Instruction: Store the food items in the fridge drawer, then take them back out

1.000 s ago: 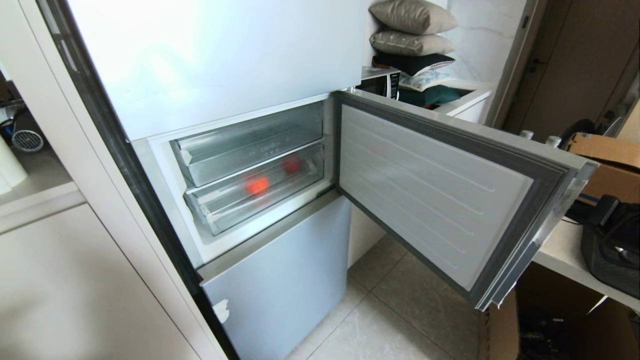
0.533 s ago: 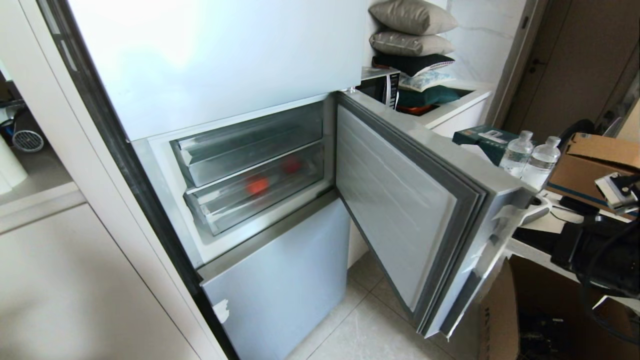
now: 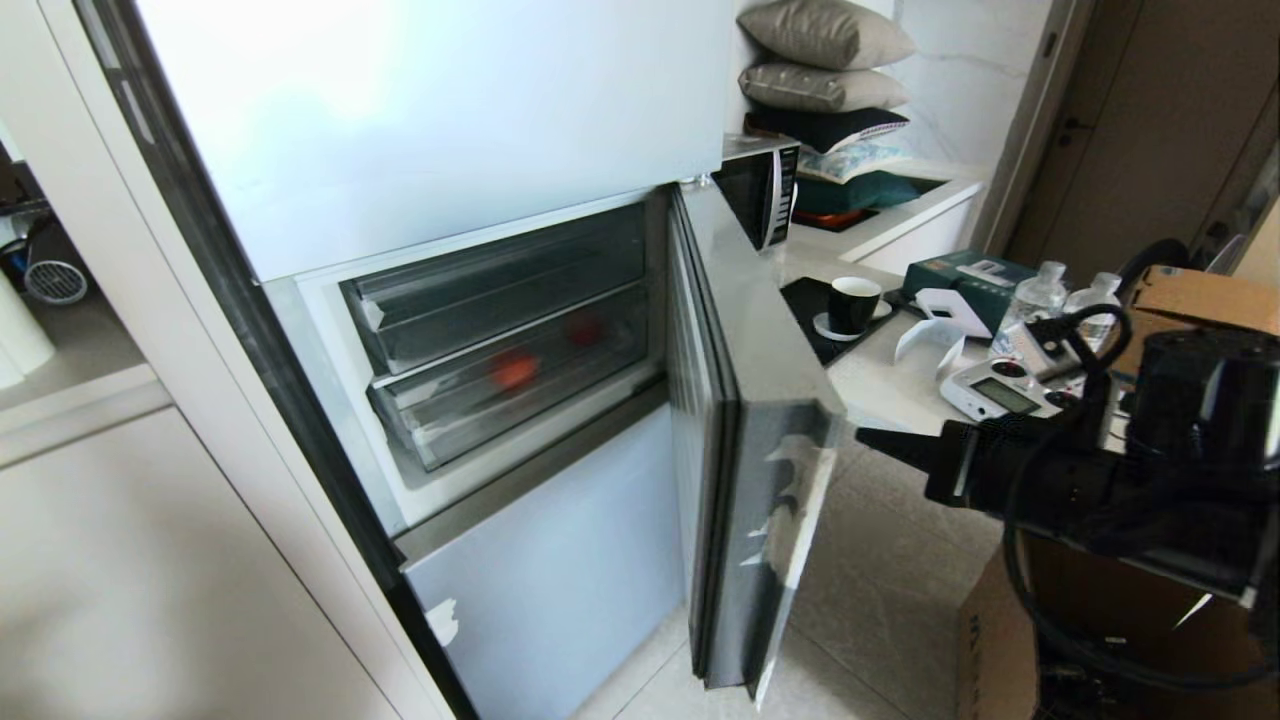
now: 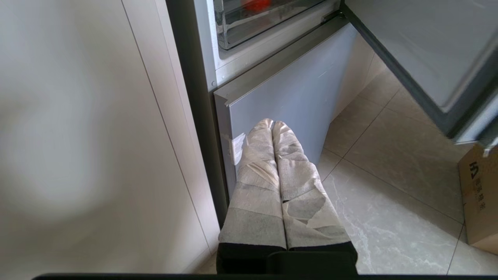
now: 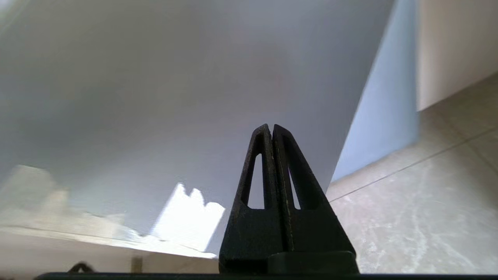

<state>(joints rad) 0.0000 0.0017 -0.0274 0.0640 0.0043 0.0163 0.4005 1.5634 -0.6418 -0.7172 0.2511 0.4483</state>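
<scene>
Fruits: orange-red fruit (image 3: 513,371) and red fruit (image 3: 583,328) lie in my fridge drawer (image 3: 520,375). Right gripper (image 3: 862,437) pinched empty beside door (image 3: 770,440); left gripper (image 4: 272,123) likewise.

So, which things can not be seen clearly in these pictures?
- Red fruit and orange-red fruit, head view: blurred behind the drawer front; shape and contact unclear.
- Right gripper, head view: contact with the fridge door cannot be told.
- Orange-red fruit, left wrist view: cut off by the picture edge.
- Left gripper: outside the head view.
</scene>
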